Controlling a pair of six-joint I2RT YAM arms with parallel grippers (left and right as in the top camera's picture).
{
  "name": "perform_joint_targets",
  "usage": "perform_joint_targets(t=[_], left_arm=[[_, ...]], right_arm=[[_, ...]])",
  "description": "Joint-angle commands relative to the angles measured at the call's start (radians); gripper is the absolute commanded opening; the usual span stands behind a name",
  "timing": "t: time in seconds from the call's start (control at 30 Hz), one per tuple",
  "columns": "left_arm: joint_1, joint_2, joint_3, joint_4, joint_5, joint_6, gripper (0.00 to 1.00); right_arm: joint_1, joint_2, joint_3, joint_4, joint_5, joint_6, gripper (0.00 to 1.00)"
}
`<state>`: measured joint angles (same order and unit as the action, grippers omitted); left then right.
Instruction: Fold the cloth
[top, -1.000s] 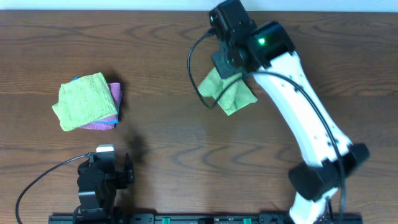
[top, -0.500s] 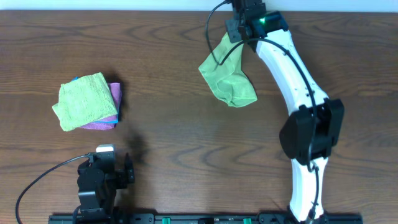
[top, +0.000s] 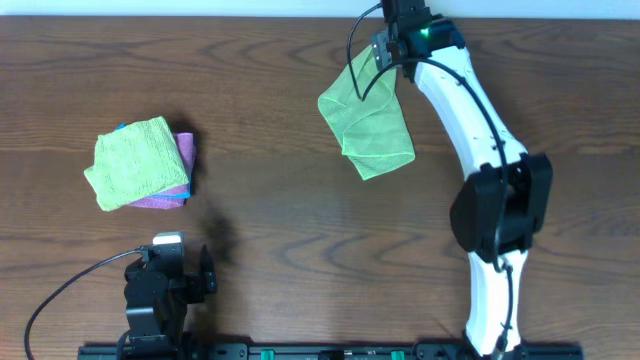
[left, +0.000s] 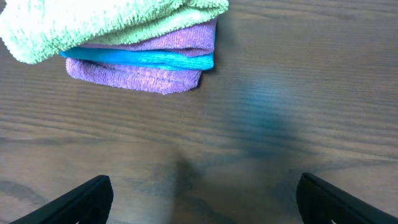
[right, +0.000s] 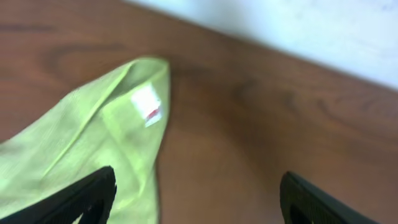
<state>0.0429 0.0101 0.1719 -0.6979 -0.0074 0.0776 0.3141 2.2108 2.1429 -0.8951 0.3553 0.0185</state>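
Observation:
The lime-green cloth (top: 368, 125) lies loosely doubled over on the dark wooden table (top: 300, 220), right of centre at the back. In the right wrist view the cloth (right: 81, 143) fills the lower left, and its small white label (right: 147, 106) faces up. My right gripper (top: 392, 42) hovers over the cloth's far corner near the table's back edge. It is open (right: 196, 186), the left finger above the cloth's edge, with nothing pinched. My left gripper (top: 168, 262) rests at the front left, open (left: 205, 186) over bare wood.
A stack of folded cloths sits at the left: a fluffy yellow-green terry cloth (top: 135, 160) on top of a pink-purple one (left: 149, 68), with a blue layer (left: 143, 58) between. A pale wall (right: 298, 31) runs just beyond the table's back edge.
My right gripper was shut on the cloth and has opened, letting it go. The arm swung toward the back edge, and the cloth dropped and spread wider on the table. The left arm stayed still.

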Motion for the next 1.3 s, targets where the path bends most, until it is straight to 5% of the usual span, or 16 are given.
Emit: perform_joint_targets(t=[0.0, 0.23, 0.67, 1.27], left_arm=[[-0.004, -0.006, -0.012, -0.009, 0.000, -0.011, 0.95], [-0.004, -0.006, -0.012, -0.009, 0.001, -0.011, 0.95], [-0.004, -0.006, -0.012, -0.009, 0.001, -0.011, 0.95], [-0.004, -0.006, -0.012, -0.009, 0.000, -0.011, 0.95]], right_arm=[[0.033, -0.103, 0.004, -0.077, -0.122, 0.076, 0.82], [0.068, -0.070, 0.003, -0.283, -0.265, 0.136, 0.74], [0.134, 0.101, 0.003, -0.295, -0.412, 0.207, 0.65], [0.158, 0.182, 0.002, -0.317, -0.359, 0.303, 0.59]])
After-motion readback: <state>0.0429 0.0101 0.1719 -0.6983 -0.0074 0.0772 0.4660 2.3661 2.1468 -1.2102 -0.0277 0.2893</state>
